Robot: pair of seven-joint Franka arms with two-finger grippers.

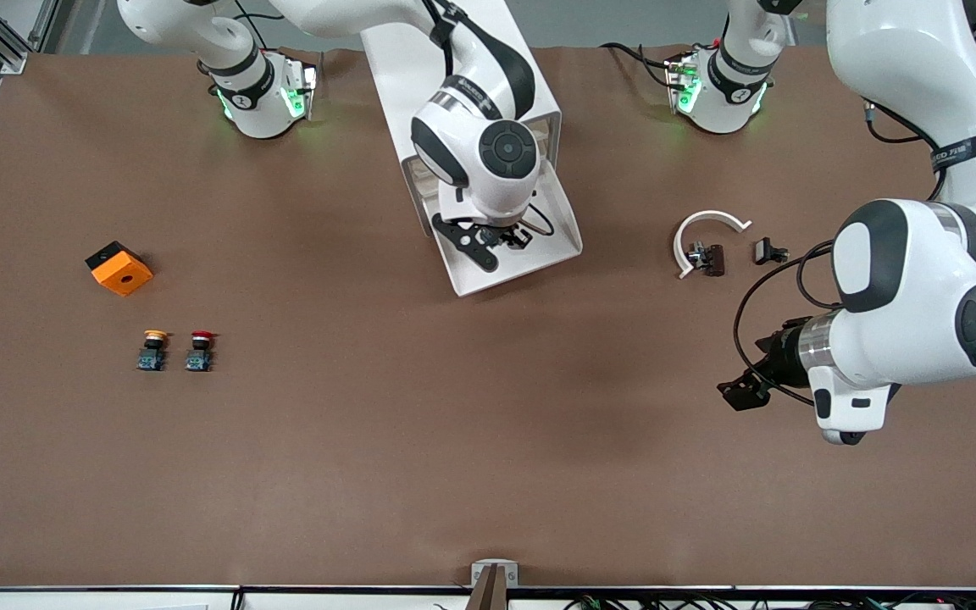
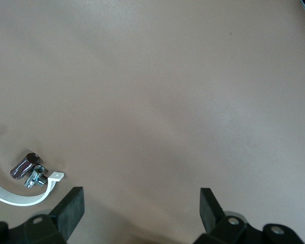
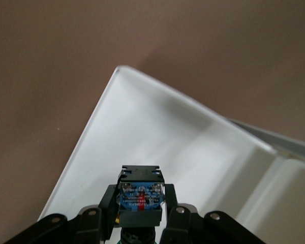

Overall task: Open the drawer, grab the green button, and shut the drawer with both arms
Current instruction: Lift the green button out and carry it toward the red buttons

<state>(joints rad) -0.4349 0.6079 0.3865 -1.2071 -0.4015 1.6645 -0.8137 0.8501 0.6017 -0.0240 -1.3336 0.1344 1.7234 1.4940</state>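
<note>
The drawer [image 1: 530, 254] stands pulled out of the white cabinet [image 1: 420, 59], its white tray toward the front camera. My right gripper [image 1: 495, 241] is down over that tray, shut on the button [image 3: 140, 195]. In the right wrist view the button's bluish base and black body sit between the fingers [image 3: 104, 201], with a sliver of green below, and the tray [image 3: 157, 132] lies underneath. My left gripper [image 1: 740, 391] waits open over bare table toward the left arm's end, and its fingers [image 2: 71, 208] hold nothing.
A white curved clamp [image 1: 706, 227] with a metal fitting [image 1: 706, 257] and a small black part [image 1: 769, 251] lie near the left arm. Toward the right arm's end sit an orange block [image 1: 119, 268], a yellow-capped button [image 1: 152, 349] and a red-capped button [image 1: 200, 350].
</note>
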